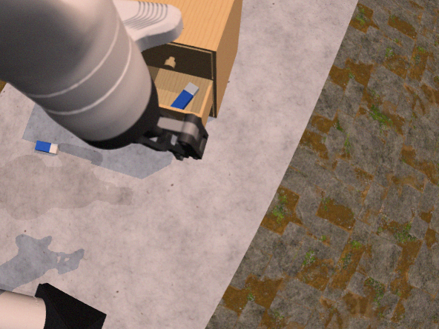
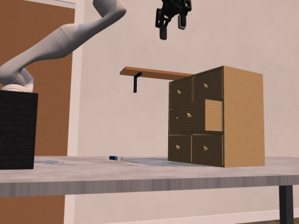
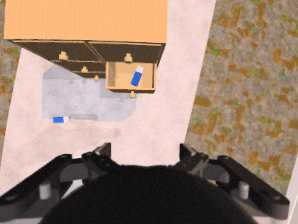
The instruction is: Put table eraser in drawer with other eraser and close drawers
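A blue and white eraser point(image 1: 46, 147) point(image 2: 115, 158) point(image 3: 59, 120) lies flat on the table, in front of the chest point(image 1: 227, 55) point(image 2: 243, 118) point(image 3: 85, 20) and to its left. The chest stands upright. Its middle-row right drawer point(image 1: 167, 81) point(image 2: 213, 115) point(image 3: 120, 75) is pulled partly out and looks level. A second blue and white eraser point(image 1: 183, 97) point(image 3: 136, 76) lies slantwise in that drawer. The other visible drawers look pushed in. My gripper point(image 1: 190, 153) point(image 2: 172, 31) point(image 3: 145, 150) is open and empty, higher than the chest top and in front of it.
A wooden shelf point(image 2: 151, 73) on a black bracket shows behind and left of the chest in the exterior view. The dark pedestal point(image 1: 74, 307) point(image 2: 17, 131) carries the arm's base. The table's right edge runs beside the chest. The arm hides part of the chest in the top view.
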Tool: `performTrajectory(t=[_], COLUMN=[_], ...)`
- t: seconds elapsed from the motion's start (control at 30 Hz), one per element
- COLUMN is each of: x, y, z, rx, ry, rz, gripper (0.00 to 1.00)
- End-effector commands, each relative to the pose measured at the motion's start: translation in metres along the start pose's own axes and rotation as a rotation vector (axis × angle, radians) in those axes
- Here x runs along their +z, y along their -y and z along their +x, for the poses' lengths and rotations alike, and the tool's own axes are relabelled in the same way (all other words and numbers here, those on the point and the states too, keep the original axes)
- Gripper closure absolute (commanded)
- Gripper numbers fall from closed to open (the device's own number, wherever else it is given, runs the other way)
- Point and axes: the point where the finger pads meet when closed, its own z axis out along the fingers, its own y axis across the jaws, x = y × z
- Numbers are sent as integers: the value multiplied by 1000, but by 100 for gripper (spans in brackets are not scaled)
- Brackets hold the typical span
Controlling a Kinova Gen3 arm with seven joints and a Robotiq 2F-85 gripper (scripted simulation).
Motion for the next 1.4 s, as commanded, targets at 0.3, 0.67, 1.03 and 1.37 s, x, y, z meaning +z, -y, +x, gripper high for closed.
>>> performTrajectory(t=[0.3, 0.67, 1.03, 1.37], x=[-4, -4, -4, 0], y=[1, 1, 1, 5], z=[-3, -3, -3, -4], rx=[13, 13, 13, 0], ry=[2, 2, 2, 2], rz=[-1, -1, -1, 4], gripper=[0, 0, 0, 0])
